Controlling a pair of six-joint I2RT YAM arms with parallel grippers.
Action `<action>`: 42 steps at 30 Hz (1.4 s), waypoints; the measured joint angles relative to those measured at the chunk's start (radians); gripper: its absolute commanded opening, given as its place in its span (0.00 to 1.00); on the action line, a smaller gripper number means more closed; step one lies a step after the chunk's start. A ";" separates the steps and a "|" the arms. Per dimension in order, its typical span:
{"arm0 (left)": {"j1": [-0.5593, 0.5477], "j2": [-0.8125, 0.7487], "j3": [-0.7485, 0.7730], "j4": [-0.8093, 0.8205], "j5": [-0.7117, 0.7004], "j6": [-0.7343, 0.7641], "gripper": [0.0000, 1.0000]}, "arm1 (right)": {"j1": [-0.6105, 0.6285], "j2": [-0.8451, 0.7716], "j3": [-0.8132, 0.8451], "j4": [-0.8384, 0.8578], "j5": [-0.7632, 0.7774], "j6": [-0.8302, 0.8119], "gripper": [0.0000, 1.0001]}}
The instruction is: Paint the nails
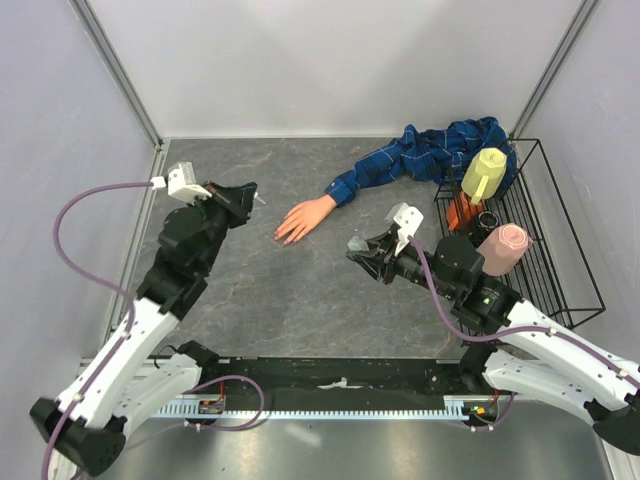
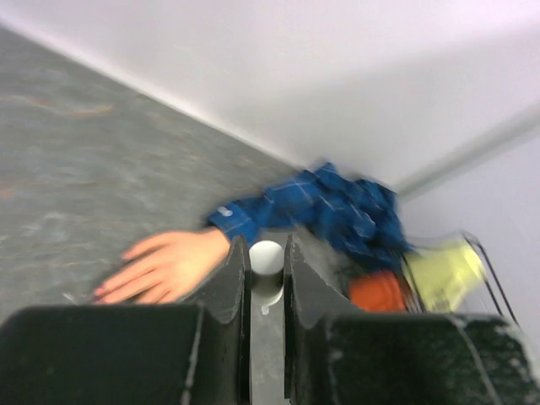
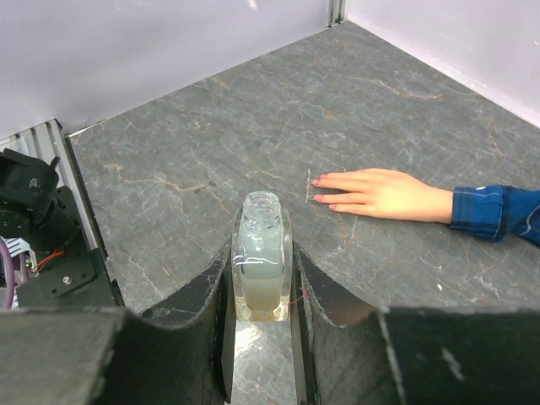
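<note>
The peach mannequin hand (image 1: 305,218) lies flat on the grey table and sticks out of a blue plaid sleeve (image 1: 425,155). Its nails (image 3: 321,190) look pink at the fingertips, which point toward the left arm. My left gripper (image 1: 245,195) hovers left of the fingertips, shut on a small white cap (image 2: 267,257); whether a brush hangs from it is hidden. My right gripper (image 1: 358,250) sits just right of the hand, shut on a small clear bottle (image 3: 261,253) with an open neck and pale liquid inside. In the blurred left wrist view the mannequin hand (image 2: 164,266) lies left of the jaws.
A black wire basket (image 1: 560,250) stands at the right edge of the table, holding a yellow object (image 1: 484,172), an orange one (image 1: 460,210) and a pink one (image 1: 503,245). The sleeve drapes against the basket. Grey walls close in the back and sides.
</note>
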State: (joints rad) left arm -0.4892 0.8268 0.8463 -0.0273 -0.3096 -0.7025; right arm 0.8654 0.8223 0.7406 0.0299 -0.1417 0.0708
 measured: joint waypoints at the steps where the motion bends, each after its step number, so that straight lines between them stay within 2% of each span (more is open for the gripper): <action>1: 0.000 -0.033 0.014 -0.018 0.072 0.029 0.02 | 0.000 0.001 0.003 -0.003 -0.004 0.002 0.00; 4: 0.000 -0.090 0.080 -0.076 0.316 0.114 0.02 | 0.000 0.020 0.034 -0.017 -0.037 0.005 0.00; 9: -0.001 -0.100 0.238 -0.163 0.698 0.274 0.02 | 0.000 0.098 0.125 -0.014 -0.141 0.004 0.00; 15: -0.001 -0.064 0.321 -0.212 0.996 0.402 0.02 | 0.000 0.204 0.207 -0.017 -0.293 0.003 0.00; 20: -0.001 -0.016 0.298 -0.195 1.078 0.414 0.02 | 0.000 0.232 0.242 -0.020 -0.344 0.004 0.00; 25: -0.001 -0.023 0.189 -0.062 1.097 0.355 0.02 | 0.000 0.275 0.270 0.016 -0.394 0.016 0.00; 32: -0.001 -0.040 0.120 0.084 1.070 0.284 0.02 | 0.000 0.303 0.272 0.023 -0.429 0.024 0.00; 42: -0.001 -0.050 0.102 0.144 1.001 0.227 0.02 | 0.000 0.317 0.277 0.027 -0.469 0.031 0.00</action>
State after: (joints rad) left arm -0.4904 0.7765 0.9485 0.1165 0.6910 -0.4755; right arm 0.8654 1.1389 1.0172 0.0574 -0.6106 0.1017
